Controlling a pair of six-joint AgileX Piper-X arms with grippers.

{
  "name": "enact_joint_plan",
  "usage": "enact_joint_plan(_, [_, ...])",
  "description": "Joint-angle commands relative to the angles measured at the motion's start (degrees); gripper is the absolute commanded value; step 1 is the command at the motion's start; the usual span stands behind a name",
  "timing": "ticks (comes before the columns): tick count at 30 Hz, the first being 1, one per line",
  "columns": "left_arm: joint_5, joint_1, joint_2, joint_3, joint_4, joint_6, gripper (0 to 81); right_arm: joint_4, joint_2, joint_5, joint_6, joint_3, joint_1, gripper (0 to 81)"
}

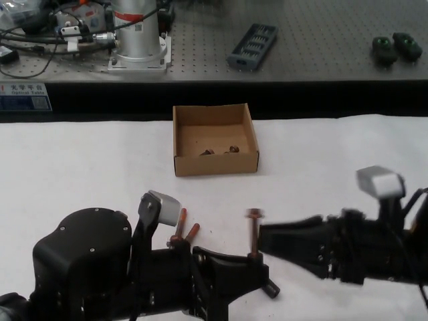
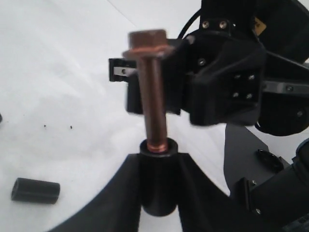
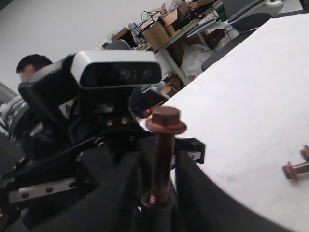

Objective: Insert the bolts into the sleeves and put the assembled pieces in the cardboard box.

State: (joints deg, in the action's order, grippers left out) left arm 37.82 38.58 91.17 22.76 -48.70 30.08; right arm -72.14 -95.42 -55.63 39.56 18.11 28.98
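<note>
A copper bolt (image 1: pixel 253 233) stands upright between the two arms, its tip in a black sleeve (image 2: pixel 157 181). My left gripper (image 2: pixel 157 193) is shut on that sleeve from both sides. My right gripper (image 1: pixel 261 235) comes in from the right and is opening at the bolt's shank (image 3: pixel 161 159) below the head. The left wrist view shows the right gripper (image 2: pixel 147 72) behind the bolt (image 2: pixel 152 92). The cardboard box (image 1: pixel 215 164) stands farther back on the white cloth, with two assembled pieces (image 1: pixel 221 151) inside.
Two loose bolts (image 1: pixel 186 229) lie on the cloth by the left arm, and both show in the right wrist view. A spare black sleeve (image 2: pixel 35 190) lies near the left gripper. Behind the cloth is a raised bench with a metal post (image 1: pixel 137 33).
</note>
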Motion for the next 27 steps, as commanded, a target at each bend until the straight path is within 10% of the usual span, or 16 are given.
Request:
enact_joint_plan(1, [-2.72, -0.19, -0.26, 0.62, -1.21, -0.93, 0.6, -1.62, 2.13, 5.18, 4.47, 0.2, -2.64, 49.1])
enact_joint_plan(11, [-11.62, -0.19, -0.18, 5.62, -0.14, -13.55, 0.6, 14.88, 7.48, 4.95, 5.92, -0.44, -8.32, 29.3])
enact_joint_plan(17, [-15.04, -3.52, 1.2, 16.11, 14.23, -28.46, 0.6, 14.01, 7.48, 3.75, 2.35, -5.64, -5.44, 0.3])
enact_joint_plan(27, [-11.47, -15.2, 15.33, 37.21, 24.8, -33.41, 11.8, 4.45, 7.53, 4.11, 4.16, -14.73, -4.8, 4.3])
